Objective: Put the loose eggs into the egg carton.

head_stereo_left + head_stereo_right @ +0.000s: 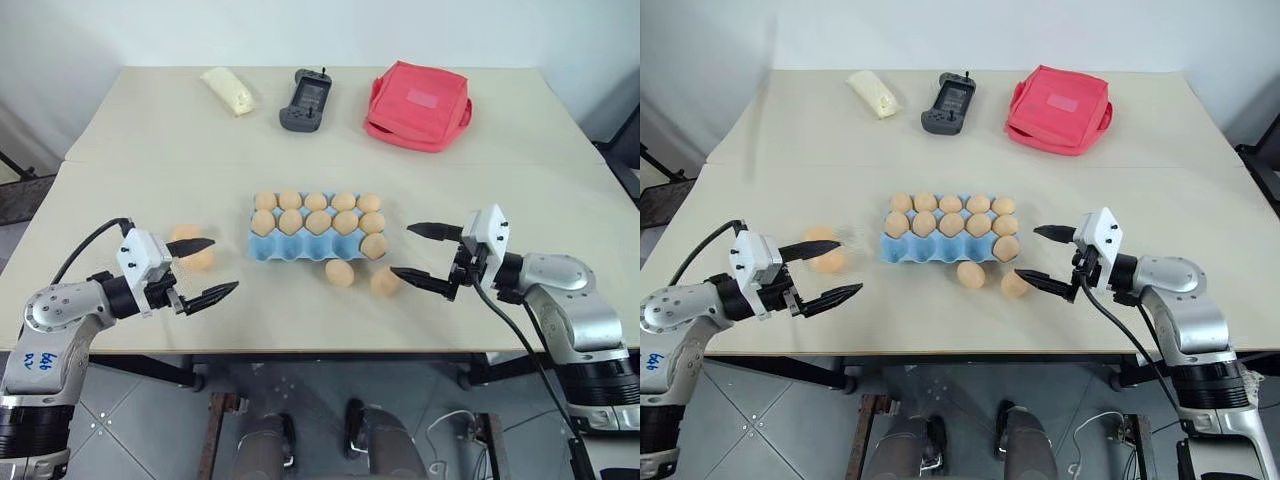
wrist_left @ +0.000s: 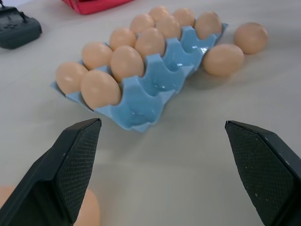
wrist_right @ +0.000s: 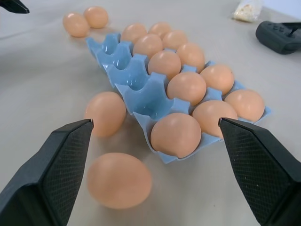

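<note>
The light blue egg carton (image 1: 300, 248) lies at the table's middle; its back and middle rows are full and one egg sits in the right end cup of the front row. Two loose eggs (image 1: 340, 272) (image 1: 385, 282) lie just in front of its right end. Two more loose eggs (image 1: 198, 258) rest left of the carton. My left gripper (image 1: 224, 264) hovers open beside that left pair, holding nothing. My right gripper (image 1: 400, 250) is open just right of the front pair, also holding nothing. In the right wrist view the nearest loose egg (image 3: 119, 180) lies by one finger.
Along the far side of the table lie a pale yellow packet (image 1: 228, 90), a black handheld controller (image 1: 305, 100) and a red fabric pouch (image 1: 418, 105). The table's front edge (image 1: 320, 350) runs close below both grippers.
</note>
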